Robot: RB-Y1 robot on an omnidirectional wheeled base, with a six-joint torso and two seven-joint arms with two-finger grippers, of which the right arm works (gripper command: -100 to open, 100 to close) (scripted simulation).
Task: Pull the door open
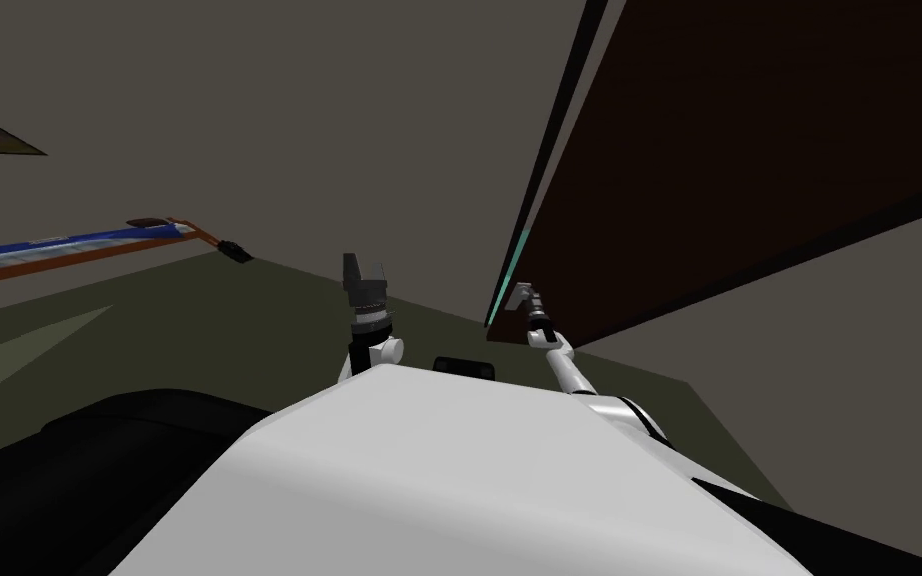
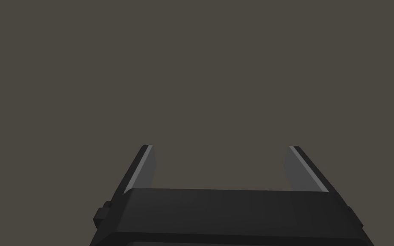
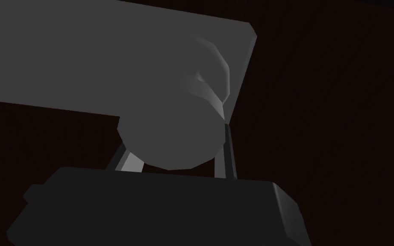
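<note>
Step in hand, I think: grip made on knob (image 3: 170, 136), pull already begun. Dark brown door (image 1: 749, 150) ahead, on my right side. Knob sits on grey plate (image 3: 85, 55) near door's edge. Right jaws clenched on knob, one finger (image 3: 226, 153) each side. Left jaws released, well away from door, facing grey wall (image 2: 192, 64). Next move, my guess: hold tight, keep drawing right arm back from door frame so door swings toward me.
</note>
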